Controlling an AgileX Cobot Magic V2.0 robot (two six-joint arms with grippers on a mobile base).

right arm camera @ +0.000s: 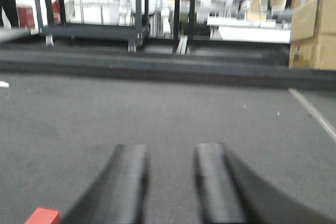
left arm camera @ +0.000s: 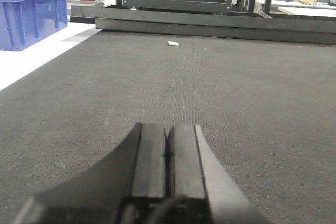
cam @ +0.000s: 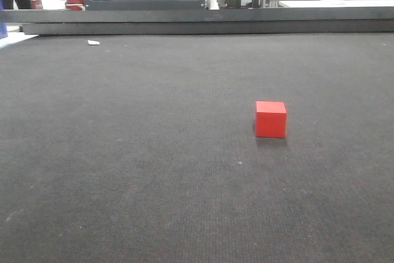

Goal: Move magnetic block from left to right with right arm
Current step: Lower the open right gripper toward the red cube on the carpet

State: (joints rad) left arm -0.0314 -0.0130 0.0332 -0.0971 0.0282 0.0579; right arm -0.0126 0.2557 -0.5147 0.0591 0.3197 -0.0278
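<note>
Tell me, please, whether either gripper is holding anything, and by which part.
Nothing is held. The left gripper is shut on nothing, the right gripper is open and empty, and the magnetic block sits free on the carpet.

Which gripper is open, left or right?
The right gripper: grey carpet shows between its fingers. The left gripper has its fingers pressed together, nothing between them.

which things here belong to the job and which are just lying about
Job:
cube, red, not held
right gripper, open

Lying about:
left gripper, shut, not on anything
bin, blue
scrap, white
boxes, cardboard
</note>
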